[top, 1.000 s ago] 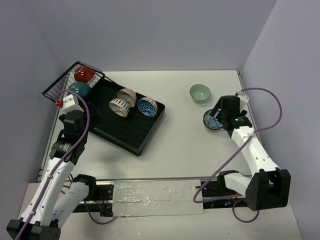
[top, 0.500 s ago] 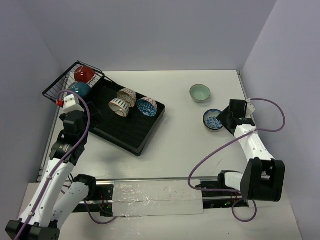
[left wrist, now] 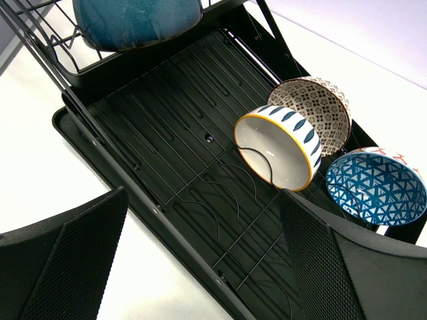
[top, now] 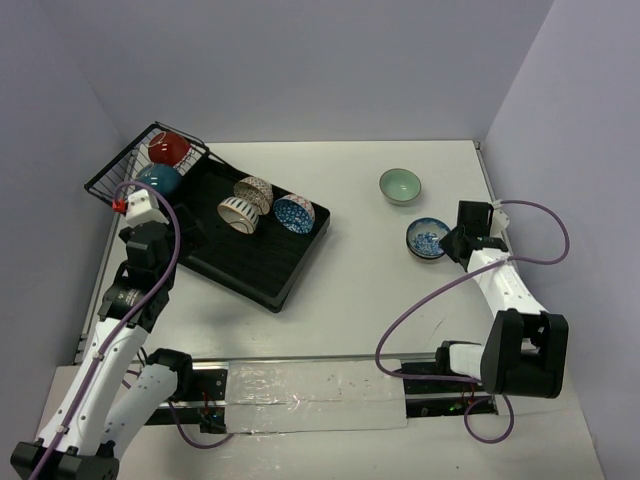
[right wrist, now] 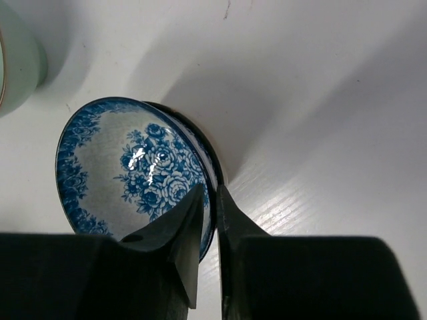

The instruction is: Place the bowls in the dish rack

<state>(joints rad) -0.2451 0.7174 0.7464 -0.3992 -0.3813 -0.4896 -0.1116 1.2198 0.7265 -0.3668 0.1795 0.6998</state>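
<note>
A blue floral bowl sits on the white table at the right. My right gripper is shut on its near rim, one finger inside and one outside. A mint green bowl stands just beyond it. The black dish rack lies at the left. It holds a leaf-striped bowl, a lattice-patterned bowl and a blue triangle-patterned bowl. My left gripper hovers open over the rack's near edge, empty.
The rack's wire basket at the far left end holds a red bowl and a teal bowl. Walls close in the table on three sides. A purple cable loops beside the right arm.
My right gripper has come down at the floral bowl's right side and its jaws have shut on the rim. The left arm has not moved.
</note>
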